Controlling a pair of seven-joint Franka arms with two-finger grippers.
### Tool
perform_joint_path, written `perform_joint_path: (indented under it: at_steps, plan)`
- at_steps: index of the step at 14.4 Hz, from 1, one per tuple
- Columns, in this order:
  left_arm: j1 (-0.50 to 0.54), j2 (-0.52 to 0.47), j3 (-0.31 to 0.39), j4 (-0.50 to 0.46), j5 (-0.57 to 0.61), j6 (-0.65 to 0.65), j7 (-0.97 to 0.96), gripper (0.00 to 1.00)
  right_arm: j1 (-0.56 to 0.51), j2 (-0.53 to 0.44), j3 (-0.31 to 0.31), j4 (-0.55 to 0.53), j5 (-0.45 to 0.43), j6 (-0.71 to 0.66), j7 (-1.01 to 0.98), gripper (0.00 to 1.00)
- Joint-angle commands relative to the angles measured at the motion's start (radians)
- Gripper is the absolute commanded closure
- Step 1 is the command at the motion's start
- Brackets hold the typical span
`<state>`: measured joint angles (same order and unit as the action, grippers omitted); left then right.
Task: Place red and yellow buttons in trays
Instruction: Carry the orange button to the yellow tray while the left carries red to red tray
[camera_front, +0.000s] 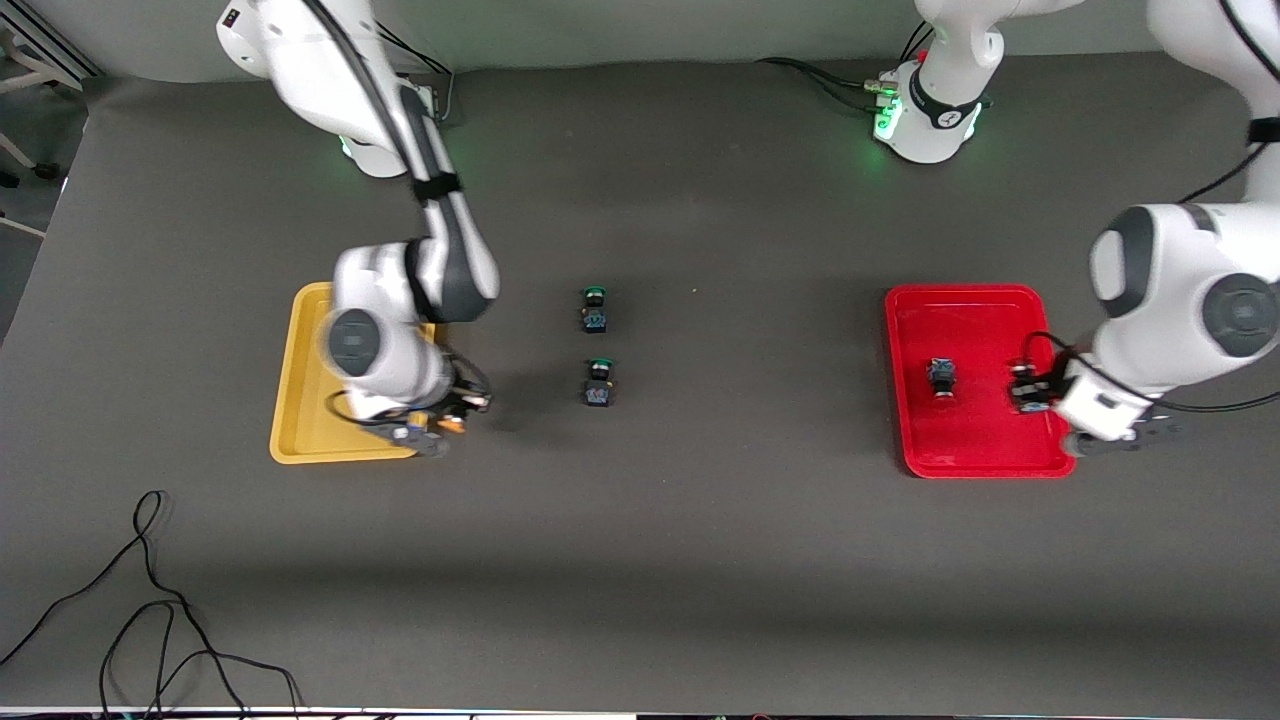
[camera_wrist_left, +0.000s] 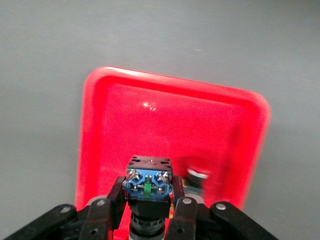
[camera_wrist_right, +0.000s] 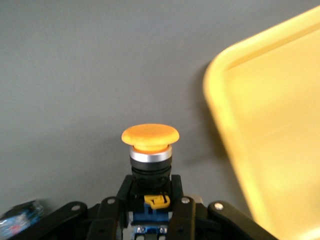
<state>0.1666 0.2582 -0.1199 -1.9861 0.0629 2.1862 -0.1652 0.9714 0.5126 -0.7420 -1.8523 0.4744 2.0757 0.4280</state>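
My right gripper (camera_wrist_right: 151, 192) is shut on the black-and-blue body of a yellow button (camera_wrist_right: 150, 135), whose orange-yellow cap points away from the wrist. It hangs just beside the corner of the yellow tray (camera_wrist_right: 270, 125). In the front view this gripper (camera_front: 450, 418) is over the yellow tray's (camera_front: 300, 400) rim at the side toward the table's middle. My left gripper (camera_wrist_left: 148, 192) is shut on a button (camera_wrist_left: 148, 181) with its blue terminal end showing and its cap hidden, over the red tray (camera_wrist_left: 175, 115). A red button (camera_front: 940, 378) lies in the red tray (camera_front: 990, 320), beside my left gripper (camera_front: 1028, 390).
Two green-capped switches (camera_front: 595, 310) (camera_front: 598, 383) stand at the table's middle between the trays. A loose black cable (camera_front: 150, 600) lies near the table's front edge at the right arm's end. A blurred blue switch body (camera_wrist_right: 20, 222) shows at the right wrist view's edge.
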Motion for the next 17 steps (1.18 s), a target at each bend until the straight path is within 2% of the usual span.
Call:
perform_joint_path:
  at_steps: [1,4,6,7,8,9,13,15,17]
  plan:
    - [0.037,-0.028,-0.015,-0.176,0.011,0.201,0.053,0.86,-0.008,-0.08,-0.094,0.096,0.013,-0.187,-0.031,0.9]
    - [0.047,0.025,-0.012,-0.252,0.041,0.337,0.053,0.86,-0.006,-0.163,-0.145,0.127,-0.046,-0.255,-0.092,0.9]
    - [0.048,0.068,-0.012,-0.252,0.064,0.368,0.053,0.78,-0.034,-0.206,-0.145,0.119,-0.095,-0.255,-0.124,0.9]
    - [0.05,0.081,-0.012,-0.25,0.069,0.372,0.053,0.6,-0.075,-0.212,-0.133,0.116,-0.097,-0.258,-0.144,0.9]
    - [0.05,0.088,-0.012,-0.247,0.083,0.374,0.055,0.08,-0.106,-0.212,-0.111,0.11,-0.097,-0.258,-0.173,0.9]
    - [0.051,0.087,-0.012,-0.243,0.097,0.369,0.053,0.0,-0.146,-0.212,-0.085,0.098,-0.099,-0.255,-0.199,0.9]
    - [0.053,0.043,-0.014,-0.197,0.098,0.288,0.082,0.0,-0.31,-0.221,0.036,0.033,-0.099,-0.211,-0.27,0.9]
    - [0.054,-0.006,-0.015,-0.12,0.095,0.131,0.124,0.0,-0.354,-0.25,0.09,-0.066,-0.102,-0.114,-0.302,0.9]
    - [0.051,-0.037,-0.02,-0.006,0.088,-0.085,0.154,0.0,-0.436,-0.301,0.195,-0.201,-0.161,0.025,-0.313,0.9]
